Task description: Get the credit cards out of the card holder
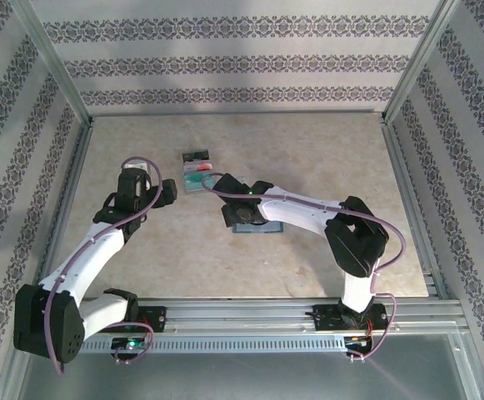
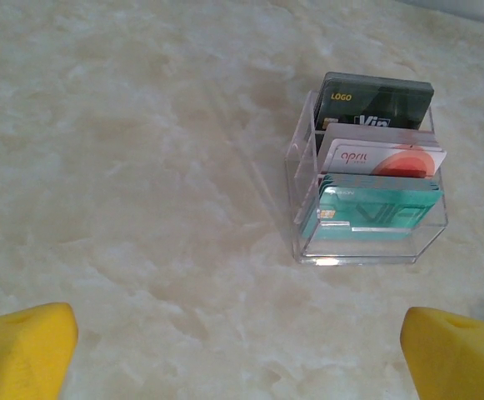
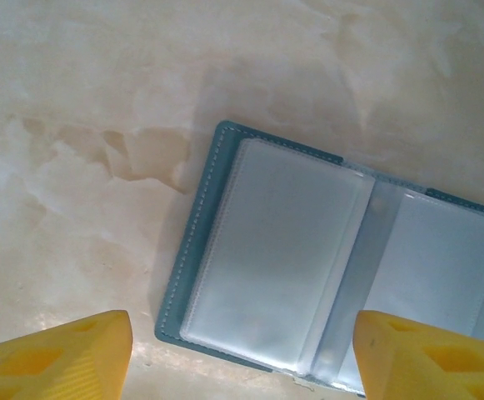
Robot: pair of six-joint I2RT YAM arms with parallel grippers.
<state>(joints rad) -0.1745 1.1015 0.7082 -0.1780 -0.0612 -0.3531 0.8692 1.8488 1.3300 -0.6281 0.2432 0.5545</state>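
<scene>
– Left tool (image 2: 240, 354), how does it stand?
– Wide open. Its two yellow fingertips (image 2: 21, 350) sit at the bottom corners of the left wrist view with bare worktop (image 2: 142, 167) between them, and it has hold of nothing.
– And the right tool (image 3: 242, 358)?
– Less wide, only partly open, also gripping nothing. It hangs over the card holder (image 3: 308, 275), one yellow fingertip (image 3: 54, 358) above bare worktop, the other over the holder's lower edge. Whether that one touches it I cannot tell.
– How does the holder lie?
– Flat and spread open, inside up. A teal stitched border frames two clear sleeves side by side, with blue-grey lining showing through them. The left sleeve is fully in sight, while the right one runs off the picture's edge. From above it lies near the middle of the worktop, partly under the right arm.
– Where are the credit cards (image 2: 379, 158)?
– In a clear stand (image 2: 308, 179) with stepped slots, well apart from the holder and farther from the arm bases. They lean back in three rows: a teal card (image 2: 375, 212) in front, a pink-and-white card (image 2: 383, 157) behind it and a dark grey card (image 2: 375, 104) at the back.
– How near is the left tool to them?
– Near, but apart. The stand sits ahead of it, a little to the right, and touches neither fingertip
</scene>
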